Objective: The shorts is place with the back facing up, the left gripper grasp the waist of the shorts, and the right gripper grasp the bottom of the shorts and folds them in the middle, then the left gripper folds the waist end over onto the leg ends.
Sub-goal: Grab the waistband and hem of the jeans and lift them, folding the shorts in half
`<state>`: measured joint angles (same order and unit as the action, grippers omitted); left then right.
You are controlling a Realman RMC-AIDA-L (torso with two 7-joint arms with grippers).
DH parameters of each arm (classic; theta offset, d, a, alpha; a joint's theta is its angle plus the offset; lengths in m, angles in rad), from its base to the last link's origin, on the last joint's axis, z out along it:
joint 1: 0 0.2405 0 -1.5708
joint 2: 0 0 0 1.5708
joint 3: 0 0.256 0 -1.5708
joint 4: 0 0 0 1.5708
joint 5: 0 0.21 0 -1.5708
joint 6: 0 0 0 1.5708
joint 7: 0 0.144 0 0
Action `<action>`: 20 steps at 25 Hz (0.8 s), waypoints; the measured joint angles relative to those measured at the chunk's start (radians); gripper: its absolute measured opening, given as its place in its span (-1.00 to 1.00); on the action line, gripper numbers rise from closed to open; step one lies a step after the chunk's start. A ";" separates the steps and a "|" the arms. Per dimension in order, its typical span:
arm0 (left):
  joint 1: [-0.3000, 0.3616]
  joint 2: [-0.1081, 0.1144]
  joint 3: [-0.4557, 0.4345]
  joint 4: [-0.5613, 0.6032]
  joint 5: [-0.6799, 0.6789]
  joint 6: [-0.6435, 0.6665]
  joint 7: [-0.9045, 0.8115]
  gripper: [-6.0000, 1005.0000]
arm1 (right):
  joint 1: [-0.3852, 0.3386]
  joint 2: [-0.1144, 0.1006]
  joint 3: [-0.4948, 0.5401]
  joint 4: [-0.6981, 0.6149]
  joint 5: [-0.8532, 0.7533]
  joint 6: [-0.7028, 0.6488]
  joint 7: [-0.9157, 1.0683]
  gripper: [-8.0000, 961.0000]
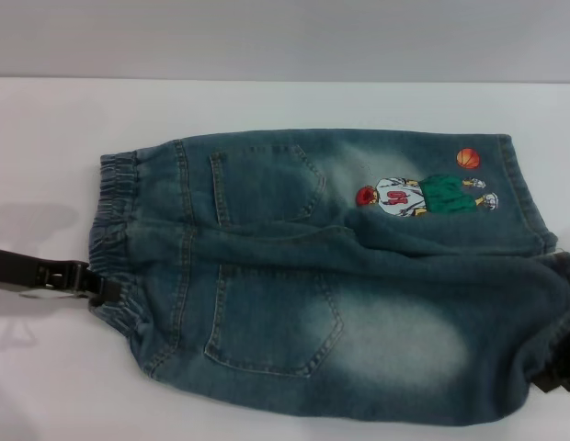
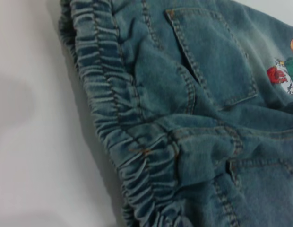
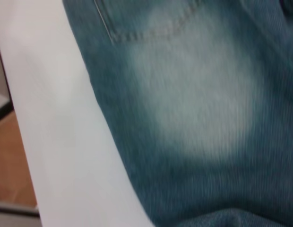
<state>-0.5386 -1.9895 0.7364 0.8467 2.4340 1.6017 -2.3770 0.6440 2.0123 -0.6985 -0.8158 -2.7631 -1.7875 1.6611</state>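
In the head view, the shorts (image 1: 340, 276) are lying back side up on the white table (image 1: 267, 101), waist of the shorts (image 1: 119, 239) toward the robot's left and the leg ends (image 1: 529, 193) toward its right. Two back patch pockets are showing, one on each half. One cartoon basketball player (image 1: 423, 196) is printed on the far leg, with a single orange ball (image 1: 468, 158) just beside it; red digits are sitting on the player's white shirt, too blurred to read for certain. The left end effector (image 1: 101, 289) is reaching in from the left edge and touching the near part of the gathered waistband, its fingers appearing to be closed on the band's edge. The right end effector (image 1: 561, 377) is showing only as a dark shape at the near right corner, against the bottom of the shorts (image 1: 542, 312); I cannot tell how its fingers are standing.

In the left wrist view, the puckered elastic band (image 2: 118, 118) is running across the frame, with one pocket fully in sight, a corner of the second, and part of the print at the edge.

In the right wrist view, faded denim (image 3: 198, 104) is filling most of the frame, lying on the table (image 3: 56, 118), a pocket's lower corner visible.
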 joint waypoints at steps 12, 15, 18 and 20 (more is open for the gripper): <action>-0.026 0.002 -0.078 0.000 -0.023 -0.004 0.002 -0.93 | -0.042 -0.023 0.060 -0.037 0.146 -0.022 -0.073 -0.98; -0.027 0.004 -0.104 0.000 -0.053 0.005 0.002 -0.93 | -0.050 -0.044 0.137 -0.019 0.193 -0.036 -0.121 -0.98; -0.019 0.005 -0.137 0.000 -0.098 0.009 0.002 -0.93 | -0.064 -0.072 0.245 0.017 0.250 -0.041 -0.165 -0.98; -0.012 0.006 -0.155 0.000 -0.134 0.004 0.003 -0.93 | -0.086 -0.082 0.298 0.027 0.319 -0.043 -0.189 -0.98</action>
<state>-0.5504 -1.9839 0.5814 0.8467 2.2996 1.6059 -2.3737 0.5585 1.9305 -0.4004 -0.7887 -2.4443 -1.8302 1.4721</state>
